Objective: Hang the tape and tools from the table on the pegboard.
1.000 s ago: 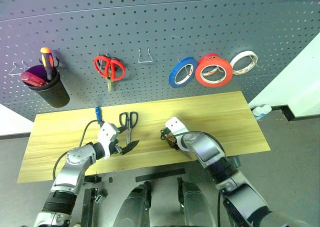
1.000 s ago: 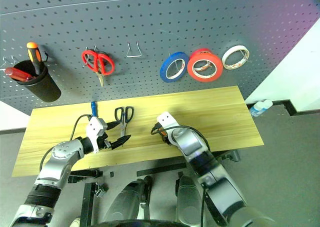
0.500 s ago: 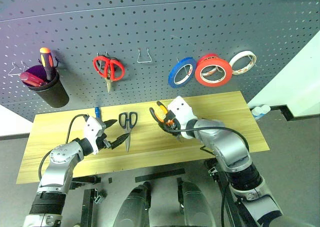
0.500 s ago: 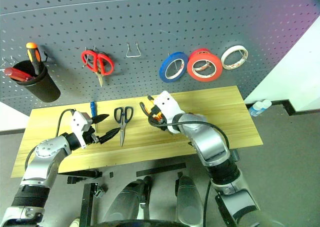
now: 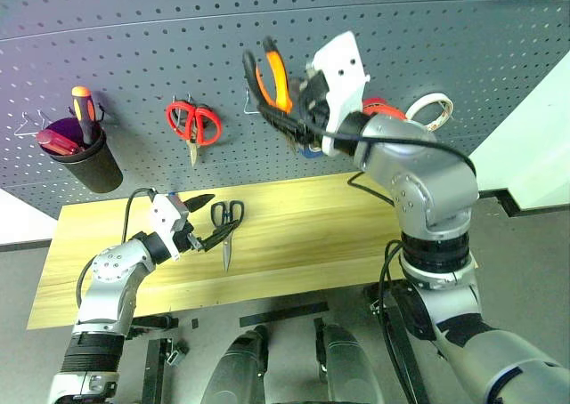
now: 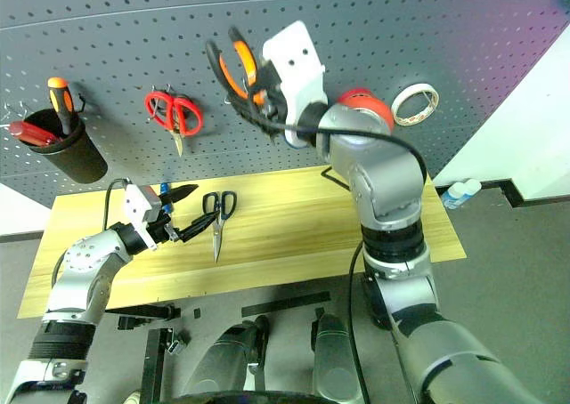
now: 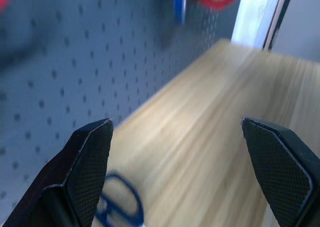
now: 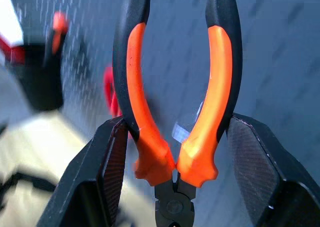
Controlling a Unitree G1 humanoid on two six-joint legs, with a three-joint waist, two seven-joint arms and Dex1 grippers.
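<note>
Two grippers are working apart: the right gripper (image 8: 172,152) is clamping the orange-handled pliers (image 5: 270,73) by their handles, holding them up against the pegboard (image 5: 134,48) beside a bare wire hook (image 5: 253,110). Its left gripper (image 5: 204,217) is hovering wide open and empty over the table (image 5: 356,226), just beside the dark-handled scissors (image 5: 226,226) lying flat there.

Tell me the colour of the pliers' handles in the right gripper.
Orange with black trim on the pliers; clearest in the right wrist view.
</note>
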